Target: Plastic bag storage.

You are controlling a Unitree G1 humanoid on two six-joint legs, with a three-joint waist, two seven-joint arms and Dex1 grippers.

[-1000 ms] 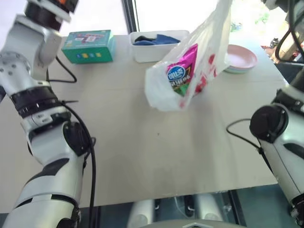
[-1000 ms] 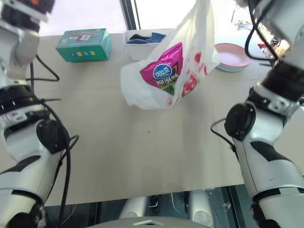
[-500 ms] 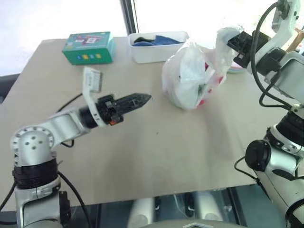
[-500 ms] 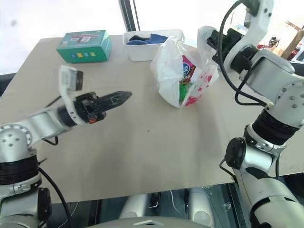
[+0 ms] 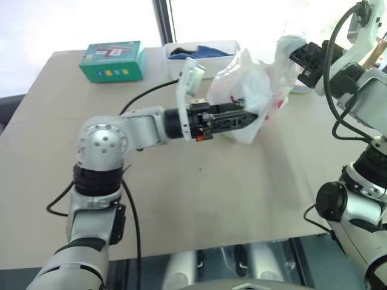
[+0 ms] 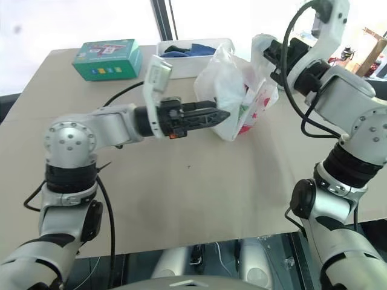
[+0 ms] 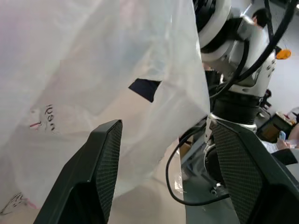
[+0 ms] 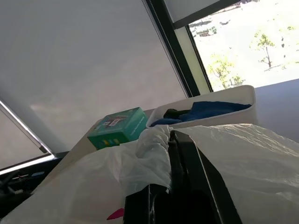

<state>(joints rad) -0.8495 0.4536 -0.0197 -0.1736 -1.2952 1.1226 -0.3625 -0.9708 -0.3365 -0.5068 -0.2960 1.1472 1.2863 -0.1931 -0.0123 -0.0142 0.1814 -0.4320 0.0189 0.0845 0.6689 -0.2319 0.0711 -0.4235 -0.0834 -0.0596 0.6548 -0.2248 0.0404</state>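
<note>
Left wrist view is showing the left gripper (image 7: 161, 172) standing open, jaws either side of a fold of the plastic bag (image 5: 248, 99), holding nothing yet. The right gripper (image 8: 170, 179) is pinching one side of the bag's top. The bag is resting on the table (image 5: 199, 199), probably with a packet inside. Film is looking thin, limp and slippery; gathered folds are offering the surest hold.

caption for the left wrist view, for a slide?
Left gripper, fingers open, closing in on the translucent plastic bag that the right gripper holds up by its top.
</note>
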